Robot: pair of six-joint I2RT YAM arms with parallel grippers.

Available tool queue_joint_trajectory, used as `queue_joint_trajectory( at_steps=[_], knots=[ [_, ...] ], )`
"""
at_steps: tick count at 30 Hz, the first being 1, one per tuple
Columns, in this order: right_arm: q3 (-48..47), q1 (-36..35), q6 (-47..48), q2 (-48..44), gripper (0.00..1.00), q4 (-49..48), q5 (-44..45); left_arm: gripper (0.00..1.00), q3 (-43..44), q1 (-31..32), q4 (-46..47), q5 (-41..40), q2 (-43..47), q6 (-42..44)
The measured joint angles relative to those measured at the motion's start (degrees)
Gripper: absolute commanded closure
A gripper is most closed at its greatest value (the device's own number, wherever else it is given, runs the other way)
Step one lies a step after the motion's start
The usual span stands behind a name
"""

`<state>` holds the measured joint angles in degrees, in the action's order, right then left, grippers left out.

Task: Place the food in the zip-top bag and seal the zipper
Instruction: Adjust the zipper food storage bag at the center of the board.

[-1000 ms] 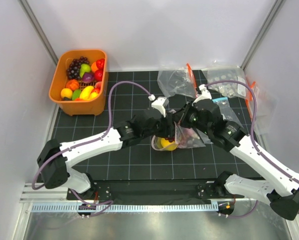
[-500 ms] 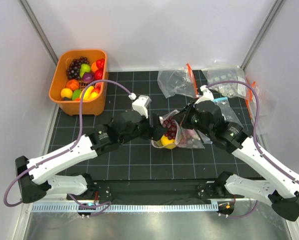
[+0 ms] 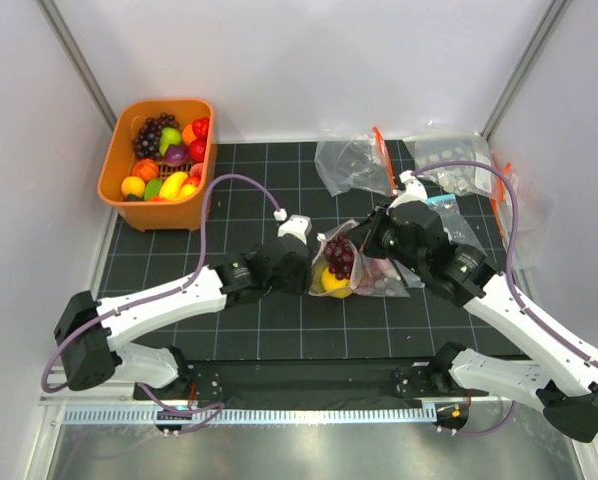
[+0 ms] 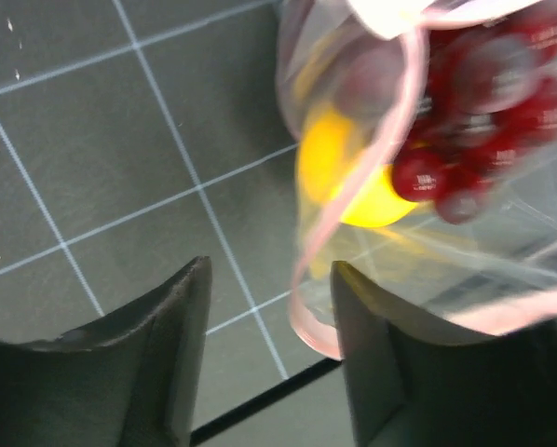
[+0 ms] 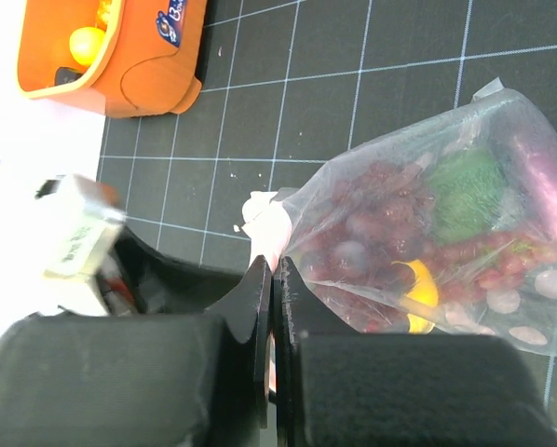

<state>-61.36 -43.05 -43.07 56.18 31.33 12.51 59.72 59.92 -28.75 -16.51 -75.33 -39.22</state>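
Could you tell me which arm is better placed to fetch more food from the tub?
Left, probably: the left hand is open, empty and nearer the tub; the right hand is shut on the bag.

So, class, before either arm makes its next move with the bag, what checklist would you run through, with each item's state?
1. Right gripper shut on zip-top bag edge: ok.
2. Left gripper open, empty: ok.
3. Grapes and lemon inside bag: ok.
4. Zipper sealed: not ok, mouth gapes.
5. All food bagged: not ok, some sits in orange tub.
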Motion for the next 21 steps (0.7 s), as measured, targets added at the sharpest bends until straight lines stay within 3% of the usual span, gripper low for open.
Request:
queue_joint_trajectory(
  at_steps=[2,3,4,10,17,21],
  knots=[
    [-0.02,0.0,0.52,0.17,0.99,0.09,-0.02,0.84,-0.83,-0.04,0.2,0.04,-0.94,-0.44],
    [-0.15,-0.02,0.92,0.48,0.99,0.35,-0.04,0.98,-1.31,-0.04,0.35,0.07,-0.94,-0.48],
    [-0.33,-0.02,1.2,0.85,0.99,0.66,-0.04,1.0,-1.77,-0.04,0.57,0.09,-0.81,-0.76],
    [-3.39,-0.59,3.69,6.21,0.99,3.39,0.2,1.0,1.62,-1.31,-2.4,1.18,0.87,1.9],
    [-12.22,-6.91,6.27,15.3,0.99,7.65,3.69,1.0,17.31,-11.74,-8.26,7.26,3.63,6.25],
    [-16.46,-8.37,7.67,17.35,0.99,10.82,7.58,1.0,19.58,-13.55,-8.5,10.54,5.53,6.88]
  ],
)
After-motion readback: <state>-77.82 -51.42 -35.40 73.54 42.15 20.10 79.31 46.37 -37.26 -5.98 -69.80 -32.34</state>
